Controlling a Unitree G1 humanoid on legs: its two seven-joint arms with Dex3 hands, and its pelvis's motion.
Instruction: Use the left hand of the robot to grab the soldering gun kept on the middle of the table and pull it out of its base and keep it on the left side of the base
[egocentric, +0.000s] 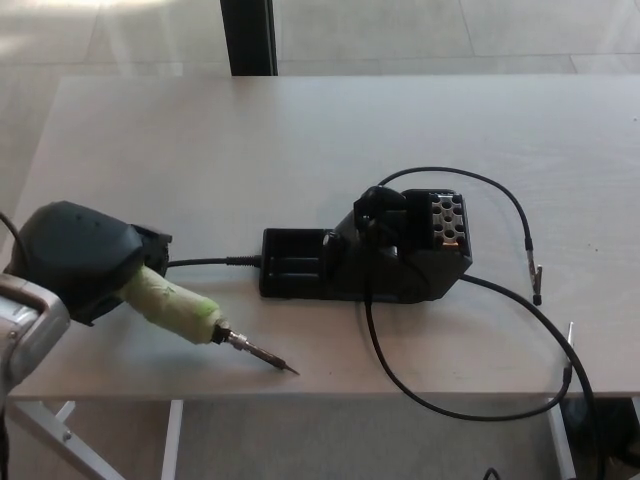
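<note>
A pale table (300, 130) is filling the view, tiled floor lying beyond. The left hand (75, 260) is gripping the soldering gun (190, 315), its tip hovering in front of the black base's left end. Cables (520, 225) are trailing rightward.

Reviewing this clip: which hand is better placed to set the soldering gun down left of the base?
Left. The left hand already holds the soldering gun, out of the base and on its left side, tip low near the table. The right hand is not in view.
</note>
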